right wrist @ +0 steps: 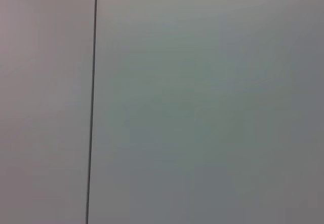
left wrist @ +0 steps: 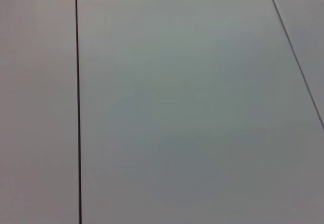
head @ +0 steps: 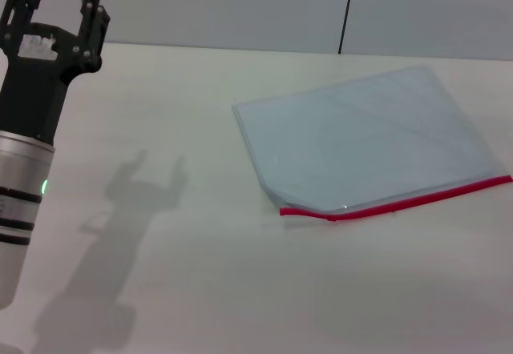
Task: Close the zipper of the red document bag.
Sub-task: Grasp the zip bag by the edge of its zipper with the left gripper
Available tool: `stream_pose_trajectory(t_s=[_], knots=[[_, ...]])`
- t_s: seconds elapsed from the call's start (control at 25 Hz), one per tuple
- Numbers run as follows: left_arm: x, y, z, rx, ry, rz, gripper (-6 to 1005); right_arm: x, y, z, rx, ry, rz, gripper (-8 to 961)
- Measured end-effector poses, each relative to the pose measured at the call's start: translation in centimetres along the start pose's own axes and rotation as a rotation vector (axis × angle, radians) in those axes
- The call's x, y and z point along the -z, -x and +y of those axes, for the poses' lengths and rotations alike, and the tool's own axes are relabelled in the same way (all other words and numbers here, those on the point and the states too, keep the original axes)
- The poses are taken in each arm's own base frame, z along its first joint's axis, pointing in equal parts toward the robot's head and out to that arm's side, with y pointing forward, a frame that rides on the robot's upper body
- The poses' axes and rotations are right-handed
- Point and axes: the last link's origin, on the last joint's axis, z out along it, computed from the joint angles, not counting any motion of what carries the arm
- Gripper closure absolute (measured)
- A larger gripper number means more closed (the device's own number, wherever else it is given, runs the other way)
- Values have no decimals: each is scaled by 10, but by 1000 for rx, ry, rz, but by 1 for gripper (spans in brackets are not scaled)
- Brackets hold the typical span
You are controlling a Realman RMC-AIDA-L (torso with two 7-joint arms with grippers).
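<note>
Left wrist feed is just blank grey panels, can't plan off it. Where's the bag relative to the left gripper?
Observer: In the head view the red document bag lies flat on the table, off to the robot's right of the left gripper.
Operator: Gripper state?
Observer: Left gripper is raised above the table, fingers open, holding nothing.
Operator: Zipper side?
Observer: The zipper runs along the bag's near edge, facing the robot.
Operator: Right arm?
Observer: Not in the head view.

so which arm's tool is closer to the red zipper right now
Left, the only one in view. The left tool is raised at the table's far left, open, well away from the zipper on the bag. The right tool isn't visible.
</note>
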Motion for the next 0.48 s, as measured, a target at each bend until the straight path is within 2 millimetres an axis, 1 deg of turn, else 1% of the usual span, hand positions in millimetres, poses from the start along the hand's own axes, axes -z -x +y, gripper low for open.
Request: stream_pose_trajectory(t_s=[0.48], knots=[[0,2,1,-1,13,-16,399,-1,0,0,0,1,-1,69]])
